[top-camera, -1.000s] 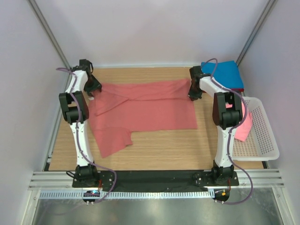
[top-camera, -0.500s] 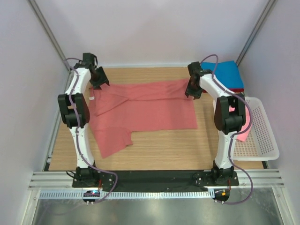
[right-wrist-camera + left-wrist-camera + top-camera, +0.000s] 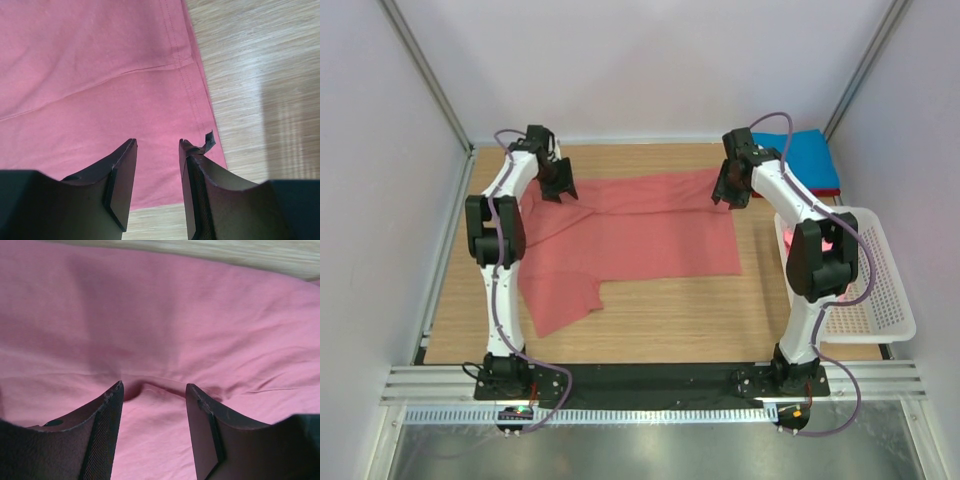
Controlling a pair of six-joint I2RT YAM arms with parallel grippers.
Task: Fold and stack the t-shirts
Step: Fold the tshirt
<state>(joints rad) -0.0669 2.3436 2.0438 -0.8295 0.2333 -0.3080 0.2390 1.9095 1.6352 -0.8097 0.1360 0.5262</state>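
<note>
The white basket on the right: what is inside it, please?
A pink cloth lies in the far part of the white basket. The right arm covers most of it, so its full shape and anything beneath cannot be seen.

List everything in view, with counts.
partly folded red cotton t-shirt: 1, salmon red, middle of the table, one sleeve toward the near left
folded blue garment: 1, blue, far right corner
white plastic mesh basket: 1, white, right edge of the table
pink cloth: 1, pink, in the basket, mostly hidden by the right arm
light wooden table: 1, light wood, under everything
left gripper: 1, black, open over the t-shirt's far left part, a small fabric ridge between its tips
right gripper: 1, black, open over the t-shirt's far right corner
</note>
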